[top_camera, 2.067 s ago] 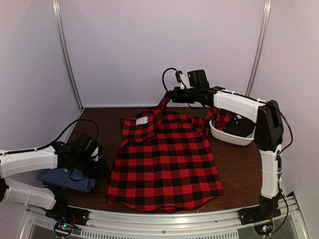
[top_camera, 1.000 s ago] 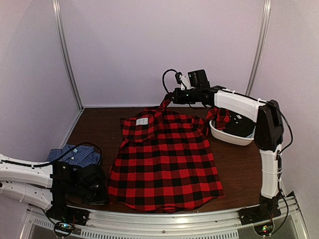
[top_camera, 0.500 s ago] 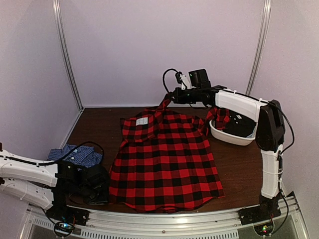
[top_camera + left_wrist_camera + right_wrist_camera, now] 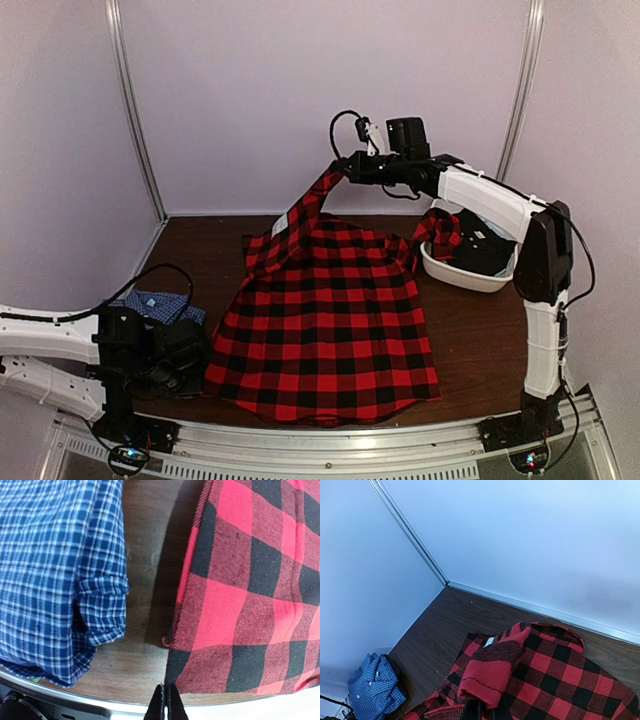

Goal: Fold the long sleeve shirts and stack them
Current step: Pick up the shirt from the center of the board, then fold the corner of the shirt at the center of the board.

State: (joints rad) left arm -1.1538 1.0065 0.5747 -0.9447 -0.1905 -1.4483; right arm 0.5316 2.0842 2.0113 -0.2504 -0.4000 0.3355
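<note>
A red-and-black plaid flannel shirt [image 4: 330, 320] is spread on a brown table [image 4: 200, 250], its long axis running from the collar at the far side to the hem at the near edge. The left sleeve is held raised, pinched in the closed right gripper [image 4: 344, 171]. The left gripper [image 4: 165, 700] is shut at the hem's near-left corner (whether cloth is caught cannot be told). A folded blue check shirt [image 4: 50, 580] lies just to the left. A small white sleeve label [image 4: 489, 641] is seen, but it is unreadable.

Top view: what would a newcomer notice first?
The plaid shirt sprawls over the table, its left sleeve held up in a peak by the right gripper. A folded blue shirt sits at the near left, and one plaid sleeve trails into a white bin at right.
</note>
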